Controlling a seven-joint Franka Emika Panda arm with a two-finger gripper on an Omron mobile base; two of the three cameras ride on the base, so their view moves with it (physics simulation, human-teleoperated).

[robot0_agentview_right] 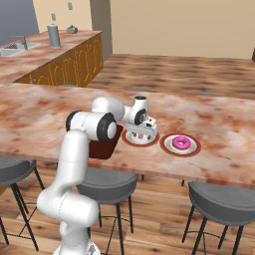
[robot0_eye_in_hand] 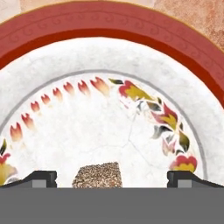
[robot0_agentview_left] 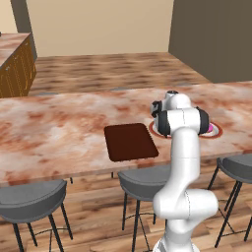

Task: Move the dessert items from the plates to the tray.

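Dessert lump (robot0_eye_in_hand: pixel 97 175) lay on the nearer plate (robot0_eye_in_hand: pixel 109 52), between the wide-open, empty hand's (robot0_eye_in_hand: pixel 112 178) fingertips (pickup step, I judged); closing came next.

hand (robot0_agentview_right: pixel 141 133) down on the near plate (robot0_agentview_right: pixel 130 140), pink donut (robot0_agentview_right: pixel 181 143) alongside.
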